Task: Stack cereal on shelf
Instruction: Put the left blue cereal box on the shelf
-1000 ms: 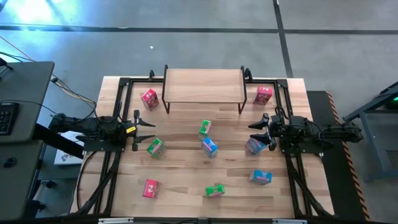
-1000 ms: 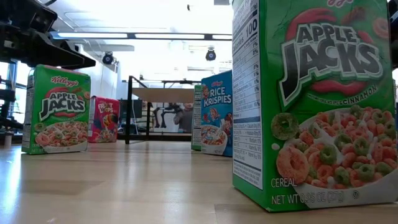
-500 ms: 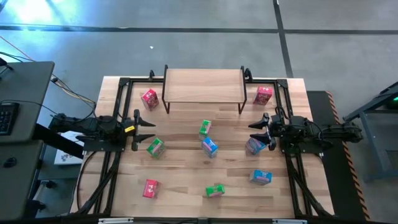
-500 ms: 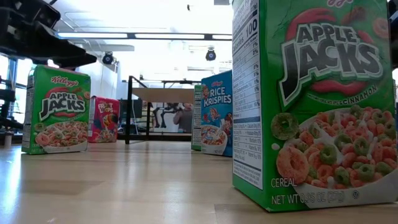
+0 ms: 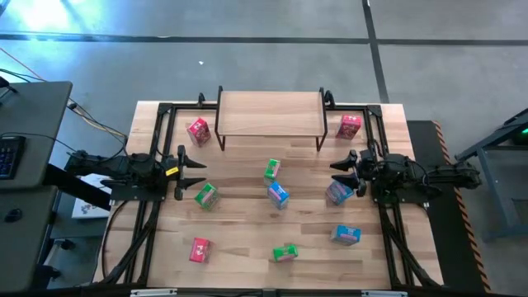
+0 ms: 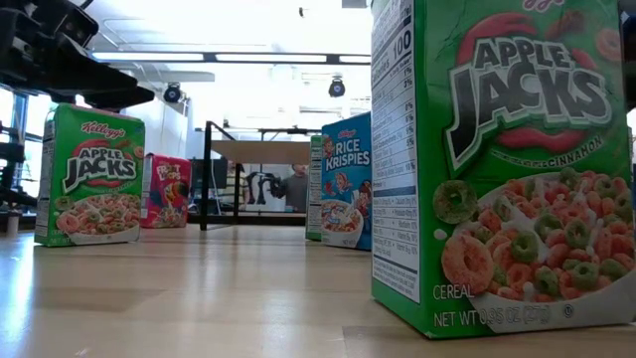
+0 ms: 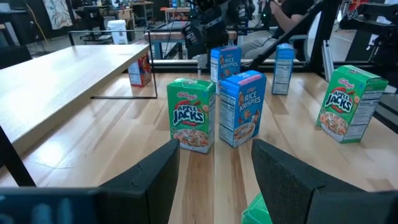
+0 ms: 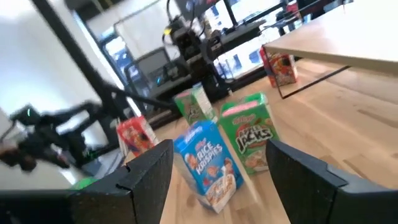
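I count nine small printed cardboard cereal boxes in all. Three are green: one green box (image 5: pixel 271 171) mid-table, another green box (image 5: pixel 205 195), and a third green box (image 5: pixel 285 252). Three are red-pink: one red-pink box (image 5: pixel 198 130), another red-pink box (image 5: pixel 350 125), and a third red-pink box (image 5: pixel 200 250). Three are blue: one blue box (image 5: pixel 278 195), another blue box (image 5: pixel 346 235), and a third blue box (image 5: pixel 337 194). There is one low wooden-topped, black-legged shelf (image 5: pixel 271 113). My own grippers number two: left gripper (image 5: pixel 196 173) and right gripper (image 5: pixel 340 170).

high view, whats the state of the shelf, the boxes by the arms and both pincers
left pincer: open, holding nothing
right pincer: open, holding nothing
low wooden-topped shelf with black metal legs: no box on it
green cardboard cereal box: upright on table, loose
cardboard cereal box at right pincer: on table, not gripped
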You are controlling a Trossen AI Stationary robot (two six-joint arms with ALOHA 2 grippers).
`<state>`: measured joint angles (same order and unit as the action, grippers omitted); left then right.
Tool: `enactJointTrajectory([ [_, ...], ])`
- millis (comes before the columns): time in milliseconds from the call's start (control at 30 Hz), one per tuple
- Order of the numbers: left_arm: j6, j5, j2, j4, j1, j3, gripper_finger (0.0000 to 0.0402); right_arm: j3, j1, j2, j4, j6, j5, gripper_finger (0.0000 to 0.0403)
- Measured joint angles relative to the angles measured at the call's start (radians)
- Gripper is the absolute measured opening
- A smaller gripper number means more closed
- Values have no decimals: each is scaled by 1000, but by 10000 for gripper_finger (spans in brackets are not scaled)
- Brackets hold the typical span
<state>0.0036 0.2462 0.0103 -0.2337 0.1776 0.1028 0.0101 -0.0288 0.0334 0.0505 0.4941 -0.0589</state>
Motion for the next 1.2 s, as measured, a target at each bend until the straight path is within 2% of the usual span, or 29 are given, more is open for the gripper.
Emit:
enactJointTrajectory([
  [133, 0, 0, 0, 0, 0, 0, 190, 0, 0, 0, 126, 109, -22, 250],
  [233, 0, 0, 0, 0, 0, 0, 190, 0, 0, 0, 250, 117, -23, 250],
  [467, -1, 0, 0, 0, 0, 0, 190, 0, 0, 0, 573, -10, -51, 250],
  [567, 0, 0, 0, 0, 0, 0, 190, 20, 0, 0, 628, -67, -72, 250],
  [700, 0, 6, 0, 0, 0, 0, 190, 95, 0, 4, 600, -102, -91, 250],
  [867, 0, 20, 0, -1, 0, 0, 190, 233, 0, 56, 452, -121, -95, 250],
  [1100, 0, 27, 0, 0, 0, 0, 190, 473, 0, 232, 105, 13, -147, 250],
  [1200, 0, 27, 0, 0, 0, 0, 190, 566, 0, 341, 23, 22, -135, 250],
])
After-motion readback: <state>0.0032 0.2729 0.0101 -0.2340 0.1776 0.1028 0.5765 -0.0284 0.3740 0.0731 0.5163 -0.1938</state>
